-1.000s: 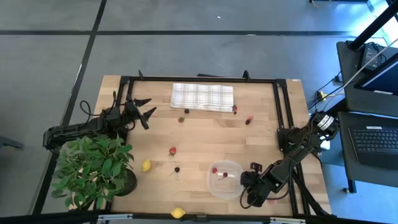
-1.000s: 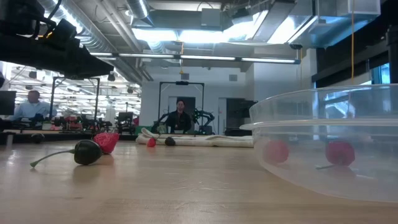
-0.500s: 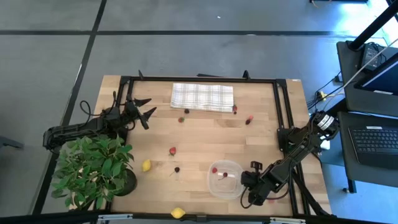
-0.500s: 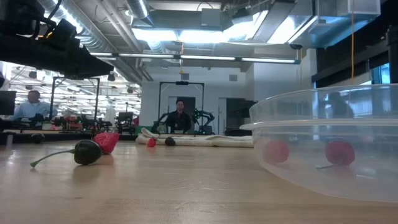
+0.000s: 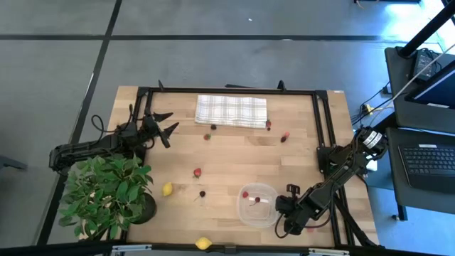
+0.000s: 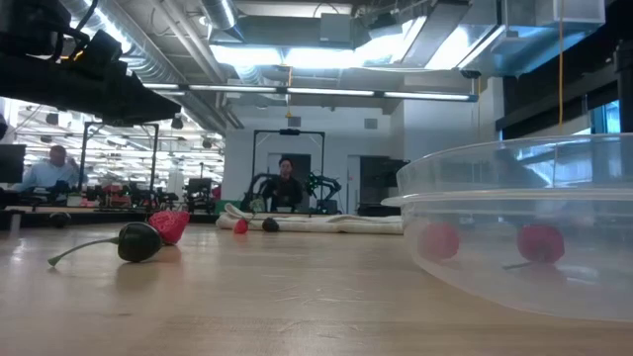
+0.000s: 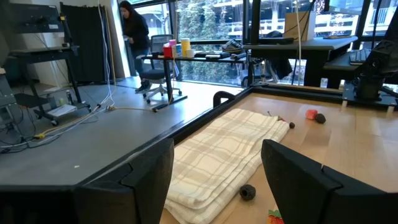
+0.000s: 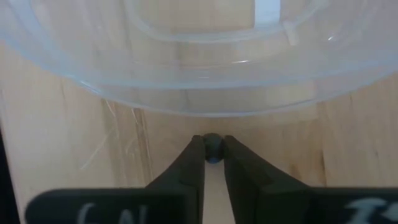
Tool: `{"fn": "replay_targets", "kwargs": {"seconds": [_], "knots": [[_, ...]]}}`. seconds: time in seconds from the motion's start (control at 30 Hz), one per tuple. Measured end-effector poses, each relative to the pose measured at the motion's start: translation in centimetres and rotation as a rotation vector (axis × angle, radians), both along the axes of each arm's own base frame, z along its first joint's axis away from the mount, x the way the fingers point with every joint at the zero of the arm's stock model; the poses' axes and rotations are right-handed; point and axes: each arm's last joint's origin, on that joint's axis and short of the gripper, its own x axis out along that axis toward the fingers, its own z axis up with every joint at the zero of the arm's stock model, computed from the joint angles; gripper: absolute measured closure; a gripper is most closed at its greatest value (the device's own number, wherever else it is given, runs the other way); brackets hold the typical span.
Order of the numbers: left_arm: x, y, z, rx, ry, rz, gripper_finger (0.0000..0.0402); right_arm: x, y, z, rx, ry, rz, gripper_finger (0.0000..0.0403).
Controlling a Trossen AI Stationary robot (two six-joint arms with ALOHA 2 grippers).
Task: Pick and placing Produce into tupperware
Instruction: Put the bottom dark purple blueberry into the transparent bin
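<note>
Tupperware (image 5: 257, 204), table's five o'clock: two red berries (image 6: 540, 242) inside. Right gripper (image 8: 213, 157) pinches a dark berry (image 8: 212, 147), seemingly; others scattered. Left gripper (image 7: 214, 180) spread.

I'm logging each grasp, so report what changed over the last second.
The right gripper has shut on a small dark round berry just outside the clear plastic tupperware's wall; the arm barely shifted. Unchanged: the left gripper, open near the checked white-grey cloth, and the two red berries inside the tupperware.
</note>
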Motion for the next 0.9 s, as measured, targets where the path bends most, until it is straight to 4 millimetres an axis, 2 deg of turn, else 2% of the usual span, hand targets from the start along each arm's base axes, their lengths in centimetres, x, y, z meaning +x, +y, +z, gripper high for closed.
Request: {"fn": "replay_targets", "kwargs": {"seconds": [0.57, 0.9], "knots": [[0.0, 0.0, 0.0, 0.000, 0.000, 0.000, 0.0164, 0.3, -0.3, 0.4, -0.026, 0.033, -0.019, 0.0358], [0.0, 0.0, 0.0, 0.000, 0.000, 0.000, 0.0164, 0.8, 0.1, 3.9, -0.140, 0.126, 0.003, 0.0357]]}}
